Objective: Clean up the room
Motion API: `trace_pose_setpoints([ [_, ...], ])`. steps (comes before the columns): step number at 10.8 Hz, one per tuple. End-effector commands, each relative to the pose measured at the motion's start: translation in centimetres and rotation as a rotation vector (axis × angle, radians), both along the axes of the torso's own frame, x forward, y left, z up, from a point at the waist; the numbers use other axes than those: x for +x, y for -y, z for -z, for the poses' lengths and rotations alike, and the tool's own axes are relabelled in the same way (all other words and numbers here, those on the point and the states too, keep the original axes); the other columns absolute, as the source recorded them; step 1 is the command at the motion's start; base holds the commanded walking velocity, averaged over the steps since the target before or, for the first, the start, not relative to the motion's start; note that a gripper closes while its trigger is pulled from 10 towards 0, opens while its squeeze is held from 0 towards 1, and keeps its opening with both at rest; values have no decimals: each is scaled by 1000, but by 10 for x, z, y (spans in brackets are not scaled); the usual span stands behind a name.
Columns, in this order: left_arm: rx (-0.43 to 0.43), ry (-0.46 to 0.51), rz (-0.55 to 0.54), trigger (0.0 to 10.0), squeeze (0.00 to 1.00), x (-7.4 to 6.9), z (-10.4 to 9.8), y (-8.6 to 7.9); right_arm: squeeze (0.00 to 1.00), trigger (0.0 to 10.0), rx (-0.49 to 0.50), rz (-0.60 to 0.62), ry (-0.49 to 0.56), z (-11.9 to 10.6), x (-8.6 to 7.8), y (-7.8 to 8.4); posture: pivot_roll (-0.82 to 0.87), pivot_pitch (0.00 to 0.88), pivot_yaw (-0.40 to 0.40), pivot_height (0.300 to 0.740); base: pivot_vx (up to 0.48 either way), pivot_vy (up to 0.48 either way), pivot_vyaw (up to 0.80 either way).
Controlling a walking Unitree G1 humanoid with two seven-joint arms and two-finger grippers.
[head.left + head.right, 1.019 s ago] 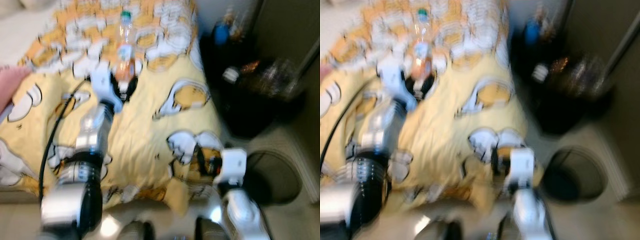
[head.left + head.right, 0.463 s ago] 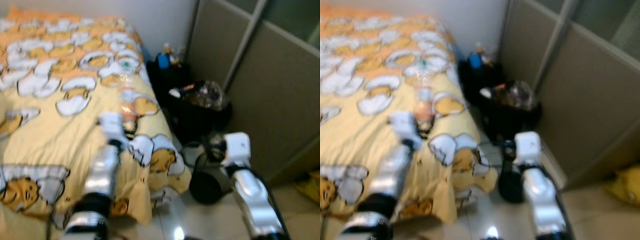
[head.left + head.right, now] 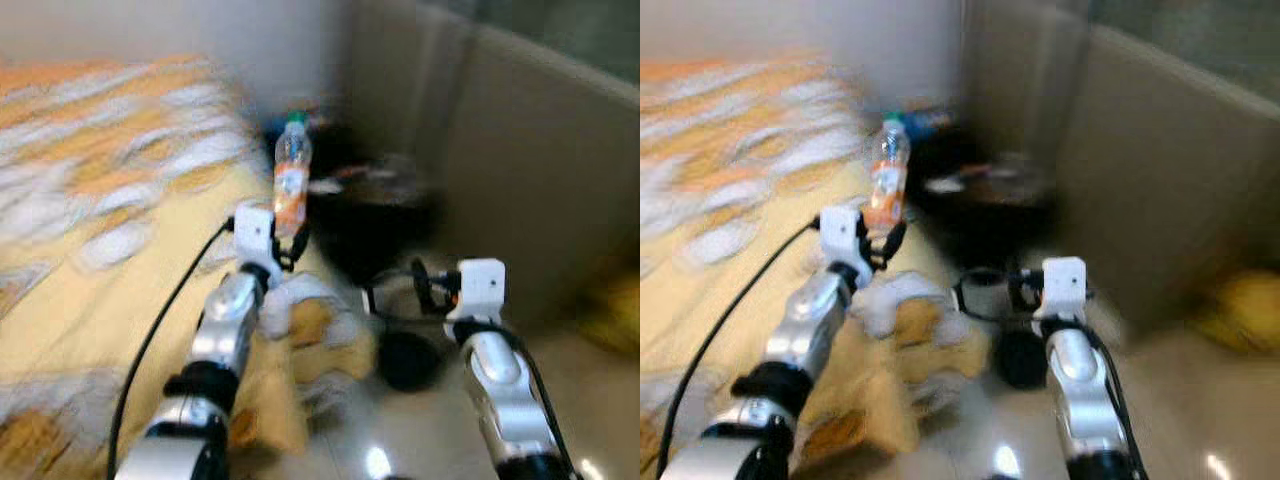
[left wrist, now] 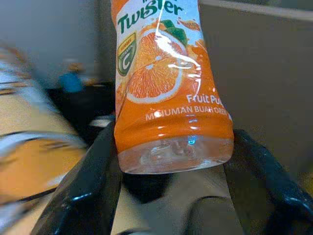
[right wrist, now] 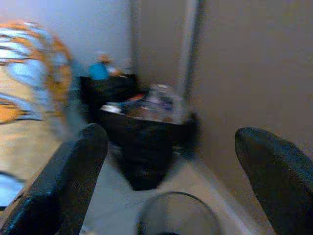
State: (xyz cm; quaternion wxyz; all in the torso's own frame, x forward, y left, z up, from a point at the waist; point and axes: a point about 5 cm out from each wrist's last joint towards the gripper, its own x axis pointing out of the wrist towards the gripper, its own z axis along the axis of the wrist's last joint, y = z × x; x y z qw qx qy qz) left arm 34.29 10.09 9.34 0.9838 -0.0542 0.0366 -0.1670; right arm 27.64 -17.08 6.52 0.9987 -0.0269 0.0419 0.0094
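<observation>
Currently my left gripper (image 4: pixel 171 161) is clamped on the base of the orange-drink bottle (image 4: pixel 164 83), one black finger (image 4: pixel 85 191) on each side, bottle upright above the bed edge (image 3: pixel 120 270). My right gripper (image 5: pixel 166 181) is spread wide with nothing in it, pointing at the black bin (image 5: pixel 146 129) by the wall panel (image 3: pixel 520 170). Step in hand, as I judge it: carry the bottle to that bin. To do it well I should hold the squeeze firm, since the grip sits low and the bottle could tip, and let go only once directly over the opening. Bottle: clear plastic, green cap (image 3: pixel 296 117), orange label reading "Twister", apparently near empty
</observation>
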Motion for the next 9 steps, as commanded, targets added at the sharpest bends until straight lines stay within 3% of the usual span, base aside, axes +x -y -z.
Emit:
trace_pose_setpoints([
  [1,-18,46,19,10000,0,5,-13,11,82,10000,4,10,22,-6,5,4,-98,0,37,740,450,0,-800],
  [3,-23,42,48,10000,0,7,-13,20,82,10000,5,-23,45,-8,9,2,-70,0,14,740,450,0,0],
  [4,17,26,65,10000,0,6,-7,25,67,10000,10,-38,61,-10,10,-4,-75,0,26,740,450,0,0],
  [6,-13,-95,29,10000,0,4,10,33,63,10000,8,-44,67,-11,8,-6,-103,0,28,740,450,0,0],
  [7,-19,-108,41,10000,0,4,10,39,67,10000,-8,-36,49,-8,5,-3,-120,0,28,740,450,0,0],
  [9,68,-174,17,10000,0,6,18,39,71,10000,-20,-23,22,-3,-2,2,-142,0,33,740,229,0,-581],
])
